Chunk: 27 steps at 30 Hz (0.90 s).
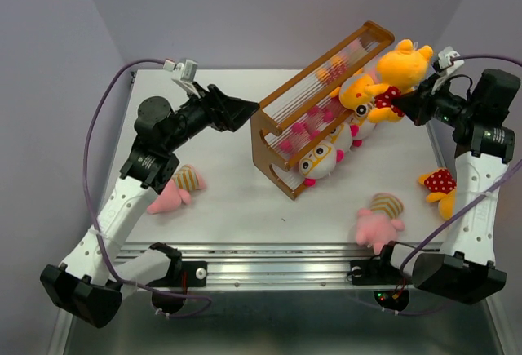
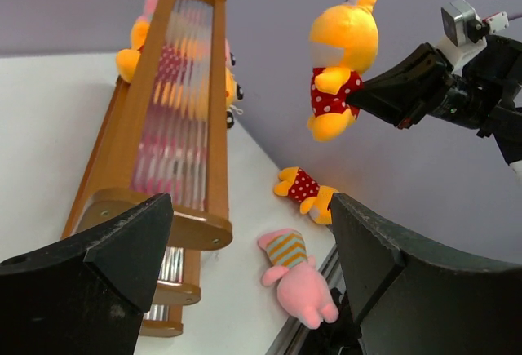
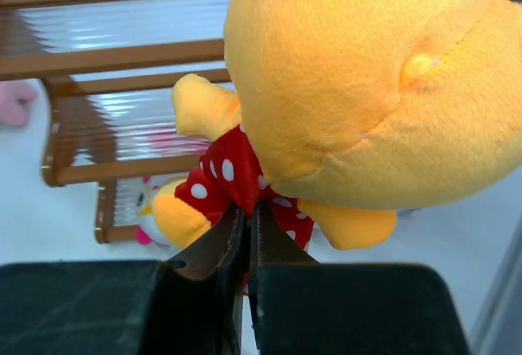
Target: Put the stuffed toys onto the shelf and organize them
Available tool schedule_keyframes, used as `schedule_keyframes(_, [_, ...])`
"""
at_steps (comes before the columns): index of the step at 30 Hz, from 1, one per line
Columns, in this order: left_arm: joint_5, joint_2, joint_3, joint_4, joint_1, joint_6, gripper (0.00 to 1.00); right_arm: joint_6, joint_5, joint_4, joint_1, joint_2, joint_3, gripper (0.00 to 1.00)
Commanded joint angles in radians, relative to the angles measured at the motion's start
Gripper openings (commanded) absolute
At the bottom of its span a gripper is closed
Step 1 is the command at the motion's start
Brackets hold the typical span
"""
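Observation:
My right gripper [image 1: 405,104] is shut on the red polka-dot clothing of a yellow-orange toy [image 1: 398,73], holding it in the air beside the shelf's [image 1: 326,106] right end; it fills the right wrist view [image 3: 359,86] and shows in the left wrist view [image 2: 338,61]. Several toys sit in the shelf, among them a white-faced one with orange glasses [image 1: 320,159]. My left gripper [image 1: 249,113] is open and empty just left of the shelf. Loose on the table lie a pink striped toy [image 1: 178,189], another pink one [image 1: 380,219] and a yellow polka-dot one [image 1: 441,187].
The shelf stands diagonally across the middle of the white table [image 1: 245,200]. A metal rail [image 1: 269,269] runs along the near edge. Grey walls close in behind and at both sides.

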State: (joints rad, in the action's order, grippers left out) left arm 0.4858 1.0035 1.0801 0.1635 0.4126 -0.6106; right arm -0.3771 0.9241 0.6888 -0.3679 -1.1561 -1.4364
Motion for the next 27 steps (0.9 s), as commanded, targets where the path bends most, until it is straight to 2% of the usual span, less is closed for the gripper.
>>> schedule_keyframes(1, [0.016,0.058,0.113,0.085,0.058,0.026,0.89,0.018,0.186,0.025,0.121,0.001,-0.100,0.01])
schedule_keyframes(3, [0.005,0.104,0.165,0.085,0.093,0.031,0.89,0.029,0.174,0.021,0.226,-0.001,-0.125,0.01])
schedule_keyframes(11, [-0.042,0.254,0.340,0.057,0.184,0.083,0.89,0.057,0.226,0.041,0.457,-0.094,-0.225,0.01])
schedule_keyframes(17, [-0.047,0.305,0.418,0.022,0.222,0.121,0.89,-0.046,0.231,0.130,0.622,-0.157,-0.257,0.01])
schedule_keyframes(22, [0.026,0.331,0.460,-0.011,0.238,0.124,0.89,-0.112,0.225,0.160,0.695,-0.188,-0.280,0.01])
schedule_keyframes(26, [0.042,0.342,0.462,-0.068,0.253,0.141,0.80,-0.126,0.239,0.135,0.707,-0.197,-0.292,0.01])
schedule_keyframes(27, [0.033,0.339,0.451,-0.090,0.253,0.141,0.73,-0.129,0.240,0.135,0.707,-0.201,-0.300,0.01])
